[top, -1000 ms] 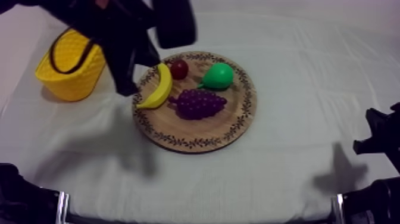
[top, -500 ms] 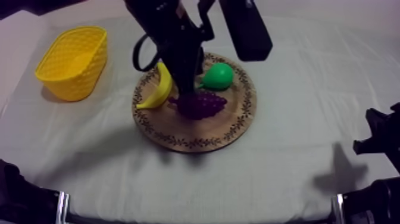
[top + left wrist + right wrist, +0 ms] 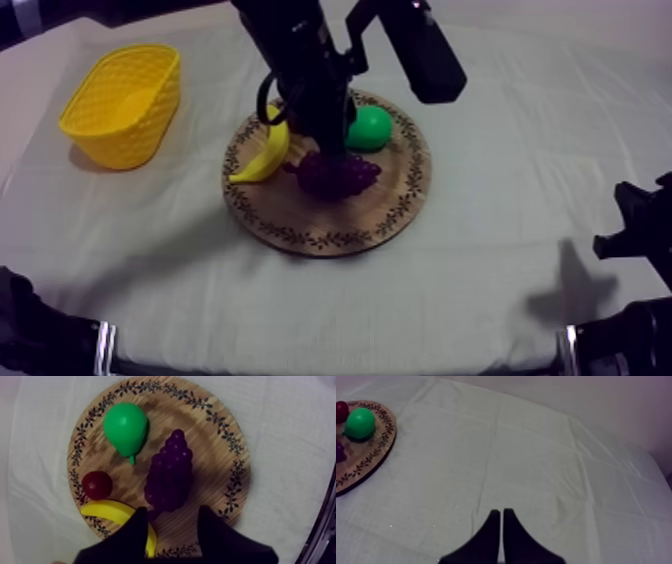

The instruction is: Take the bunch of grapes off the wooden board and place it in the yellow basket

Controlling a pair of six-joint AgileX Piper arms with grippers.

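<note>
Over the board [image 3: 212,446], the left gripper [image 3: 172,510] holds its fingers [image 3: 135,536] spread, the grapes [image 3: 170,478] lying on the wood just beyond their tips. Banana [image 3: 107,512], small red fruit [image 3: 96,484] and pear [image 3: 125,426] lie beside them. The basket [image 3: 120,105] stands well apart. The right gripper's [image 3: 501,513] fingers are pressed together over cloth [image 3: 536,451].

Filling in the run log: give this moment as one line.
phase: reach | left end effector: open, over grapes on board | right end effector: shut, at rest | basket: empty
</note>
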